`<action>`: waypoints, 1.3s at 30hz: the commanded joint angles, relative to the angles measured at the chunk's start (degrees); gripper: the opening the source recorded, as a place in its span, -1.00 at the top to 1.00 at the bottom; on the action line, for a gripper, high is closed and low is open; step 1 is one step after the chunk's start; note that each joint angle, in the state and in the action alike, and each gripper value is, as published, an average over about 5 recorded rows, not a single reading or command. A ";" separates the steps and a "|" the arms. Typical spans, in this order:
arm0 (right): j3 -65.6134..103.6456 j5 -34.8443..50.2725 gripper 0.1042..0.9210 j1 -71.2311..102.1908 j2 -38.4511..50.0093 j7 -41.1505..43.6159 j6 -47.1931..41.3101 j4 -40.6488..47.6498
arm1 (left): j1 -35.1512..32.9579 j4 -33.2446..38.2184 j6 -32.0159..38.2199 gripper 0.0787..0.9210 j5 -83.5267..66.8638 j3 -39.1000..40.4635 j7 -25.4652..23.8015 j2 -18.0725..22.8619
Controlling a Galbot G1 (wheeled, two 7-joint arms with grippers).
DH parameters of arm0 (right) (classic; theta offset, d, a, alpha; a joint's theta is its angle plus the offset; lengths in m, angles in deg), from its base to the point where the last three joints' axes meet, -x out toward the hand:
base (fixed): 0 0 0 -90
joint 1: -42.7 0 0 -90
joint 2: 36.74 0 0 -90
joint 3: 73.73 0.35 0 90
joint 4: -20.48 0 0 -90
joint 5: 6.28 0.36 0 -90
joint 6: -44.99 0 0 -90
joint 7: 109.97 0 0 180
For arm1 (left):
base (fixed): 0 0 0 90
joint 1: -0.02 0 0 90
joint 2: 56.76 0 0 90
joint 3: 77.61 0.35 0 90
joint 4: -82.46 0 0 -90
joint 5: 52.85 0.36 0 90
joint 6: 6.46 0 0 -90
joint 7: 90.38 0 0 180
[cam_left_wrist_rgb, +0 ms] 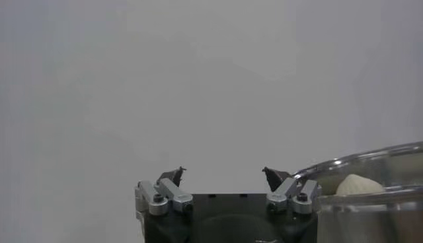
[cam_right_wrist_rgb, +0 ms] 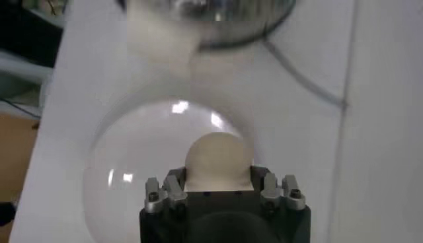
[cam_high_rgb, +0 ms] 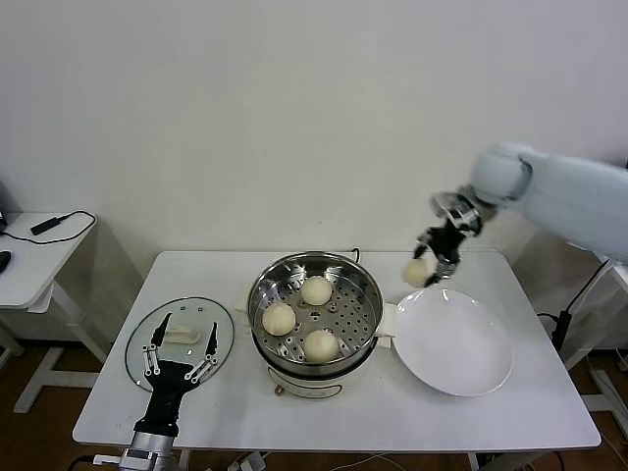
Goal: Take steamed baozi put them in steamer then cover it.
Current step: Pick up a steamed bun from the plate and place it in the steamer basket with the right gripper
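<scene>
Three cream-white baozi (cam_high_rgb: 316, 289) (cam_high_rgb: 279, 318) (cam_high_rgb: 321, 344) lie on the perforated tray inside the shiny steamer (cam_high_rgb: 365, 285) at the table's middle. My right gripper (cam_high_rgb: 424, 269) is shut on another baozi (cam_right_wrist_rgb: 218, 160) and holds it in the air above the far-left rim of the white plate (cam_high_rgb: 461, 348). The glass cover (cam_high_rgb: 221, 324) with its white handle lies flat at the table's front left. My left gripper (cam_high_rgb: 181, 345) hovers open over the cover, its fingers either side of the handle (cam_high_rgb: 182, 337). The left wrist view shows the steamer rim (cam_left_wrist_rgb: 370, 162) and one baozi (cam_left_wrist_rgb: 360, 185).
A small white side table (cam_high_rgb: 39, 257) with a black device and cable stands to the left. The white table's front edge runs close behind my left arm. A black cable hangs off the right side.
</scene>
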 commanded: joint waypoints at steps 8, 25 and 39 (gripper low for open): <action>-10.51 10.56 -0.36 -4.62 -14.73 -8.32 -7.70 -9.58 | 0.45 -0.01 0.16 -0.77 0.00 0.53 0.31 -0.12; -10.89 7.64 -0.36 1.90 -18.17 -12.39 -8.21 -2.92 | 0.61 -0.05 0.27 -0.77 -0.16 0.25 0.60 -0.05; -10.48 7.36 -0.41 3.60 -17.78 -14.47 -8.25 -2.17 | 0.46 0.55 0.17 -0.77 -0.19 -0.07 0.70 0.01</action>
